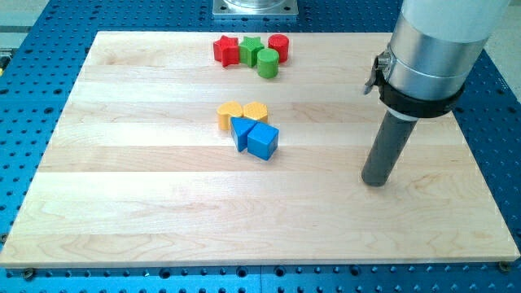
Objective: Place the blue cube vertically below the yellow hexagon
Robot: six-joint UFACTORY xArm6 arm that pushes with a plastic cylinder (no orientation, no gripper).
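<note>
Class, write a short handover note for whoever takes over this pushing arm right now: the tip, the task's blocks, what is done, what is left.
My tip rests on the wooden board, far to the view's right of the blocks, touching none.
The blue cube sits just below and slightly right of the yellow hexagon, beside a blue triangular block.
Done: cube nearly in place.
Left: perhaps a small nudge to the view's left.

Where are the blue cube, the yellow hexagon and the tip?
blue cube (263, 142): camera view, on its top face.
yellow hexagon (256, 111): camera view, on its top face.
my tip (374, 181): camera view, the rod's lower end.
</note>
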